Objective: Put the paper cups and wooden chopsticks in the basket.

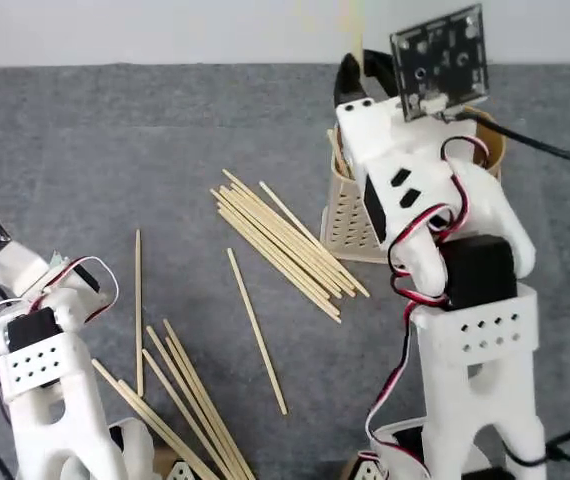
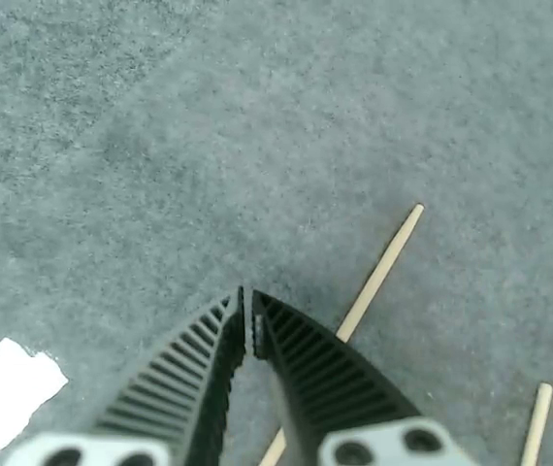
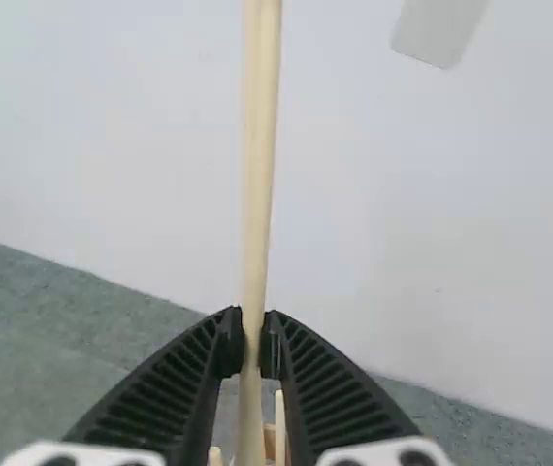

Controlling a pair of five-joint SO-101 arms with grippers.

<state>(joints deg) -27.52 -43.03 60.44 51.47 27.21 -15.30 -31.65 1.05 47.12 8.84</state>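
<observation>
My right gripper (image 3: 250, 328) is shut on a wooden chopstick (image 3: 259, 175) that stands upright between its fingers. In the high view this gripper (image 1: 352, 83) hangs above the cream perforated basket (image 1: 349, 222), where other sticks stand inside. A fan of loose chopsticks (image 1: 283, 245) lies left of the basket, and one single stick (image 1: 256, 331) rests below it. Another bundle (image 1: 180, 398) lies near the left arm's base. My left gripper (image 2: 247, 309) is shut on nothing, low over the grey carpet, with one chopstick (image 2: 380, 274) lying just beside its tips.
Grey carpet (image 1: 115, 150) covers the table up to a white wall at the back. A thin stick (image 1: 137, 305) lies alone toward the left. A white scrap (image 2: 10, 393) sits near my left gripper. A brown rim (image 1: 492, 140) peeks out behind the right arm.
</observation>
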